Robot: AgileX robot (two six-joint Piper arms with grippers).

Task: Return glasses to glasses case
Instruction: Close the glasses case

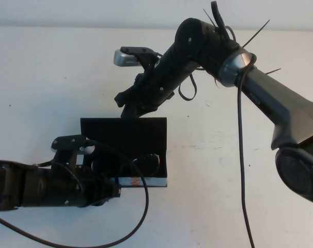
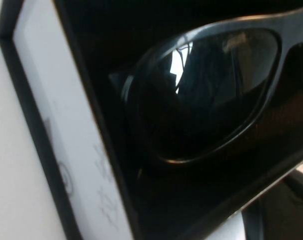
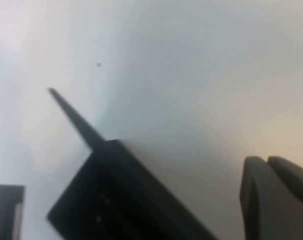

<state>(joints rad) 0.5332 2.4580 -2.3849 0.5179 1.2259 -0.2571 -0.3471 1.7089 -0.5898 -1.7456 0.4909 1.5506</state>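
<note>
High view: right pincer (image 1: 126, 107) clenched empty above case lid (image 1: 123, 132); left pincer (image 1: 107, 190) by glasses (image 1: 141, 165), grip unclear.

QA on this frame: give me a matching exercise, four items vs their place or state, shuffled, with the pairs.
Items:
1. glasses
2. case
3. left gripper
4. right gripper

Places or states:
A. shut, above the raised lid's top edge
B. at the case's patterned front edge
C. lying inside the case
D. open, lid standing up

Pairs: 1-C, 2-D, 3-B, 4-A
</note>
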